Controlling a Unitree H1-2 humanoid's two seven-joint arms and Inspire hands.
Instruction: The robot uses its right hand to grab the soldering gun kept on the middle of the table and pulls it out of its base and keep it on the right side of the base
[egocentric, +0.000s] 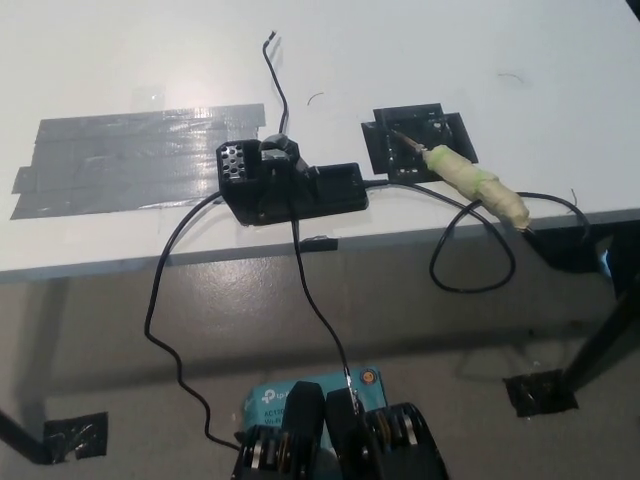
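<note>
The soldering gun (475, 181), with a pale yellow-green wrapped handle, lies on the white table (420, 50) to the right of its black base (290, 186). Its metal tip rests on a black square pad (440, 128); its handle end points toward the table's front edge. Nothing holds it. Its black cable (470, 272) loops down over the table's edge. Neither of my hands shows in the head view.
A wide patch of grey tape (130, 155) covers the table left of the base. Thin black wires run from the base up the table and down to the floor. A teal box (290, 398) and a black tape piece (540, 392) lie on the floor.
</note>
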